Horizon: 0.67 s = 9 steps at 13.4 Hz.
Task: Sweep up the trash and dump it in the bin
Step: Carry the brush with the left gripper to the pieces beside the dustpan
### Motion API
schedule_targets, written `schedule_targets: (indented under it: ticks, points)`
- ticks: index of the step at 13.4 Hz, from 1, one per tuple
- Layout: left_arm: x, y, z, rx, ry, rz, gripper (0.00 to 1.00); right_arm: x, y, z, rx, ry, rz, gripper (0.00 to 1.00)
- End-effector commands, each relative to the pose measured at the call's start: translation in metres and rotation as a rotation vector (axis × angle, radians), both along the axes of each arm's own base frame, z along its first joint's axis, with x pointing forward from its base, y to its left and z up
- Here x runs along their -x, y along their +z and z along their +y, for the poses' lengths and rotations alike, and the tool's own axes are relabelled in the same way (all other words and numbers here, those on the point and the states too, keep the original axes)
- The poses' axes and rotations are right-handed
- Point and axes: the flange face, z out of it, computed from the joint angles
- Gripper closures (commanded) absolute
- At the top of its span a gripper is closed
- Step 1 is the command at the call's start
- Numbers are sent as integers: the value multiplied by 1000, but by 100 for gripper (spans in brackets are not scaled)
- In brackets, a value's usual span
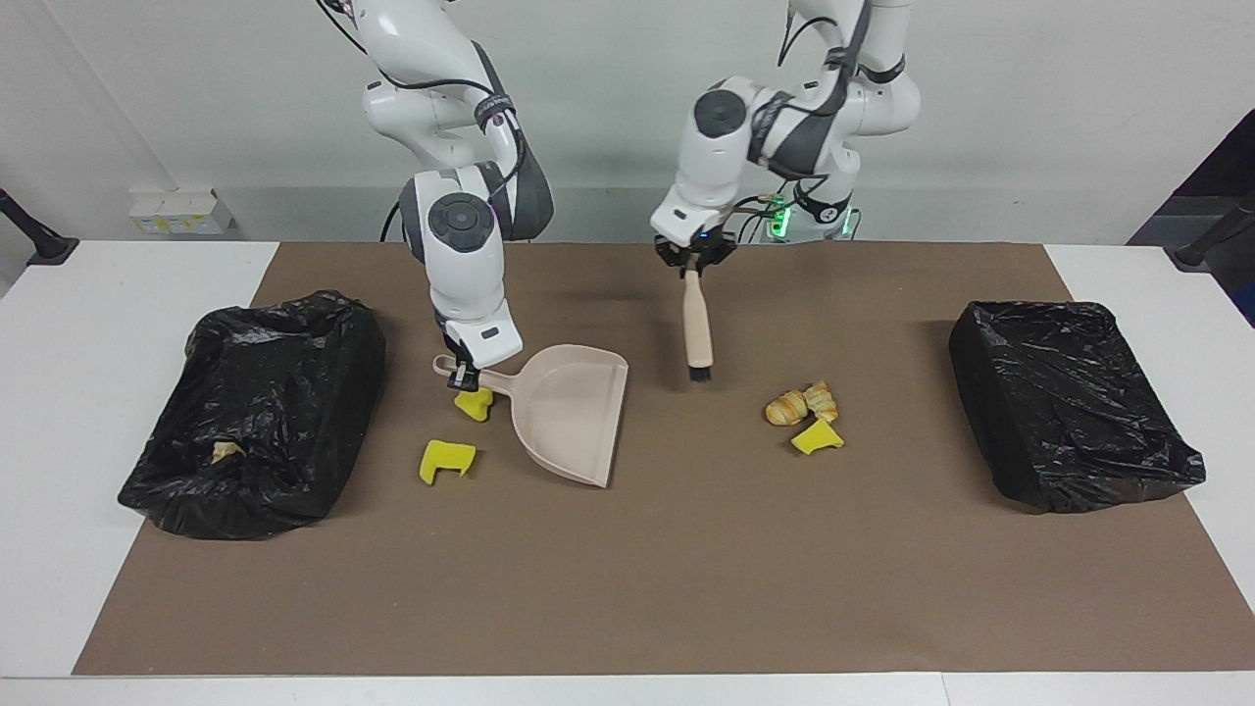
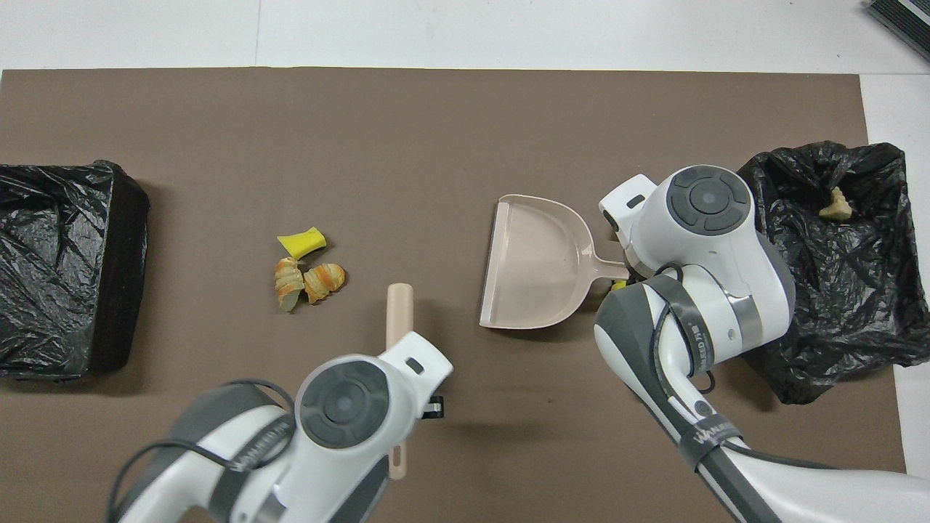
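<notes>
My left gripper (image 1: pixel 695 263): upper middle of the facing view, up over the brown mat, clenched on the top end of the beige wooden-handled brush (image 1: pixel 697 325); in the overhead view my arm covers it.
Brush: hangs from my left gripper, dark bristles down over the brown paper mat (image 1: pixel 686 549), between the dustpan and the pastry cluster; I cannot tell whether the bristles touch the mat.
My right gripper (image 1: pixel 463 376): left of centre in the facing view, raised over the mat, clamped on the handle of the beige plastic dustpan (image 1: pixel 569 412).
Dustpan: tilted, its handle end held up off the mat, centre left of the facing view, its open mouth toward the pastries.
Yellow sponge chunk under my right gripper (image 1: pixel 475 403): just beside the dustpan handle; only a sliver shows in the overhead view.
Second yellow sponge chunk (image 1: pixel 445 460): on the mat, farther from me than the first, near the dustpan.
Golden-brown croissant pastries (image 1: pixel 801 403): two, touching each other, right of centre in the facing view.
Third yellow sponge chunk (image 1: pixel 816 437): touching the pastries, farther from me than they are.
Black bag-lined bin at my right arm's end (image 1: pixel 257 412): left side of the facing view, a pale scrap (image 1: pixel 226 452) lying inside it.
Black bag-lined bin at my left arm's end (image 1: pixel 1069 402): right side of the facing view.
</notes>
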Motion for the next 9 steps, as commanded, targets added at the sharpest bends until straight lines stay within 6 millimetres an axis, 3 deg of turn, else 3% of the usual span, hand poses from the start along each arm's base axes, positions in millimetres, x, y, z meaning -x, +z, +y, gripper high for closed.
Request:
schedule_targets:
  ticks: [1,5,7,9]
  points:
    - [-37,32,56,34,-54,17,100,4,6,-2,12,39,-15,100]
    - [-97,32,155,39,-66,-3,100,6,7,5,13,51,-19,100]
    - [-125,28,221,69,-34,-10,100,7,7,10,23,69,-24,100]
    - [-140,3,246,59,-33,18,100,12,10,26,24,95,-30,100]
